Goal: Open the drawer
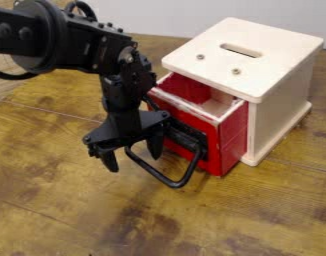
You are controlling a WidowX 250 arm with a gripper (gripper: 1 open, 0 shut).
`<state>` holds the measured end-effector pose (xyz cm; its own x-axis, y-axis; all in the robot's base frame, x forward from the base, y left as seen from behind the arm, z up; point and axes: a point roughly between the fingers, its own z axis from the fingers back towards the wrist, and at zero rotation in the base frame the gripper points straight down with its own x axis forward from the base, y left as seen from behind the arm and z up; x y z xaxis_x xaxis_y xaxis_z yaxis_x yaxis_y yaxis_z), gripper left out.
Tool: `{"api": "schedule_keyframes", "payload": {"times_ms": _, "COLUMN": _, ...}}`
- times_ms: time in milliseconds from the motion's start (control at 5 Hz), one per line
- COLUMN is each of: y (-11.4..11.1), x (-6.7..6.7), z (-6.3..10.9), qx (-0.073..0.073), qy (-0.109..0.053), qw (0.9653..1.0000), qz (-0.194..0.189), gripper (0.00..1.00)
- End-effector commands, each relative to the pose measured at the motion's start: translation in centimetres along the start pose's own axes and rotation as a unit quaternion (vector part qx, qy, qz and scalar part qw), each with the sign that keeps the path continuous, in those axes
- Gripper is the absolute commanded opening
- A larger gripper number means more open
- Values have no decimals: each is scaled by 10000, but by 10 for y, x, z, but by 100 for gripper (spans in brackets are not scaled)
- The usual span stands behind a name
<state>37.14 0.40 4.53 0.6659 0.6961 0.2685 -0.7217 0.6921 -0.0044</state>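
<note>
A wooden desk (72, 215) fills most of the view, its top a warm yellow-brown with visible grain. Thin dark seams run across it, and small dark knots and stains mark the surface, several toward the lower right. The light is soft, leaving a dull, pale sheen on parts of the wood. Beyond the far edge, along the top, lies a plain, pale background (193, 12), too little in view to tell whether it is wall or floor.
</note>
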Motion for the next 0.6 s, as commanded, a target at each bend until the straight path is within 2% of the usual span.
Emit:
{"api": "schedule_keyframes", "payload": {"times_ms": 0, "y": 59, "x": 32, "z": -50, "qx": 626, "qy": 127, "qw": 9979, "qz": 124, "gripper": 100}}
{"api": "schedule_keyframes", "payload": {"times_ms": 400, "y": 70, "x": 34, "z": -48, "qx": 746, "qy": 130, "qw": 9970, "qz": 146, "gripper": 100}}
